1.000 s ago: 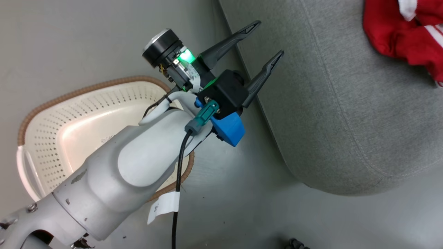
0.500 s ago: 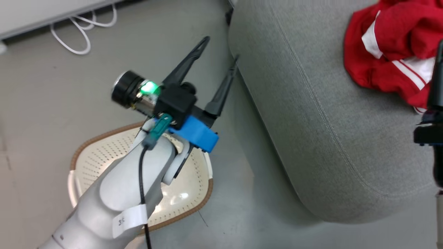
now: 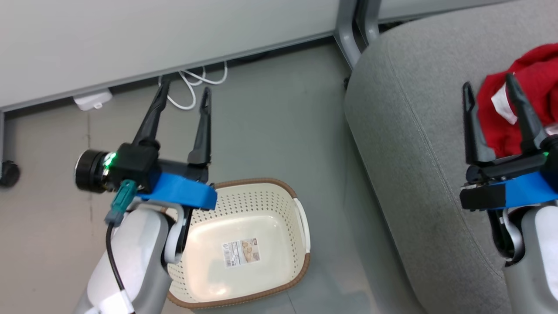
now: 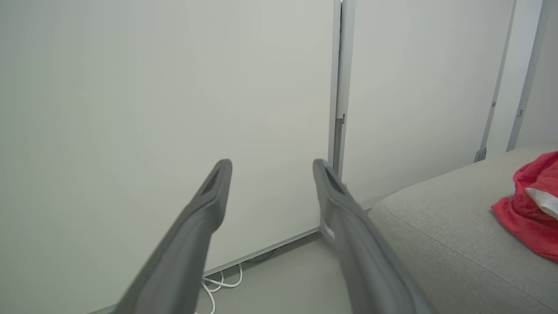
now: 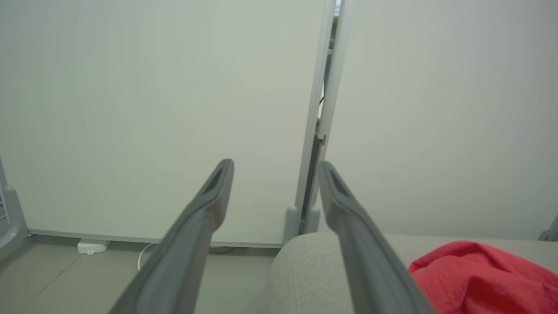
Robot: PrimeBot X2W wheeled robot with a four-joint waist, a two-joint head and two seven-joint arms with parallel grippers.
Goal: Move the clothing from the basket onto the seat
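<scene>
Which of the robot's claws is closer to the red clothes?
Right. The right gripper hangs over the seat, beside the clothing; the left gripper is off over the floor, by the basket.

Bright, even light – soft shadows (wrist views blur nearby).

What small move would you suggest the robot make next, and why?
Probably just lower the left tool and right tool to rest: both are open and empty, the cream perforated plastic basket looks empty but for its sticker, and the red fabric clothing lies on the grey upholstered seat.
</scene>
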